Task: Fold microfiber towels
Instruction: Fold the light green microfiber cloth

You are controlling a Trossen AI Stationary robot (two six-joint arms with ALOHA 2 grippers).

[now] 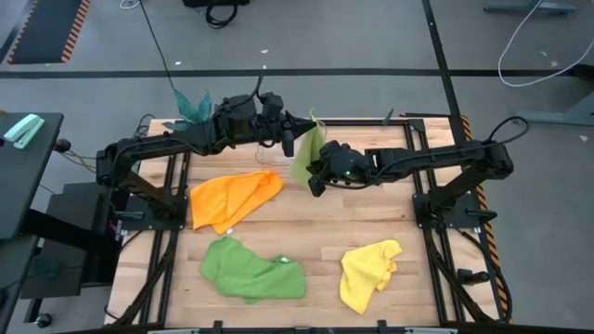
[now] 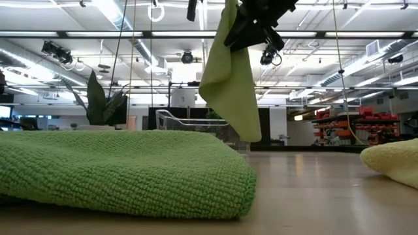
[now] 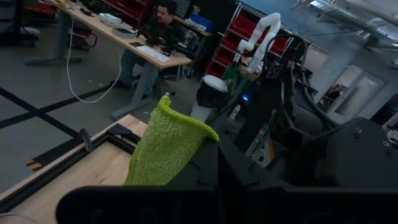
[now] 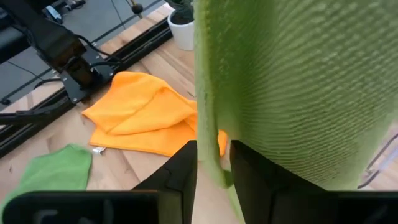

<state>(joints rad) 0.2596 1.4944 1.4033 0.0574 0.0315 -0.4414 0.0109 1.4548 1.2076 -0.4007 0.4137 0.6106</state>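
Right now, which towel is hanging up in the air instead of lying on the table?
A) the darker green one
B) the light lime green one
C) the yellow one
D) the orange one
B: the light lime green towel dangles above the table near the two end effectors, while the orange towel, the yellow towel and the darker green towel all lie on the wood.

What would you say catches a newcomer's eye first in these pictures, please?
The light lime green towel hangs in the air over the far middle of the table, held up by the shut left gripper, with the right gripper beside its lower edge. Below lie the orange towel at the left, the darker green towel at the near edge and the yellow towel at the near right.
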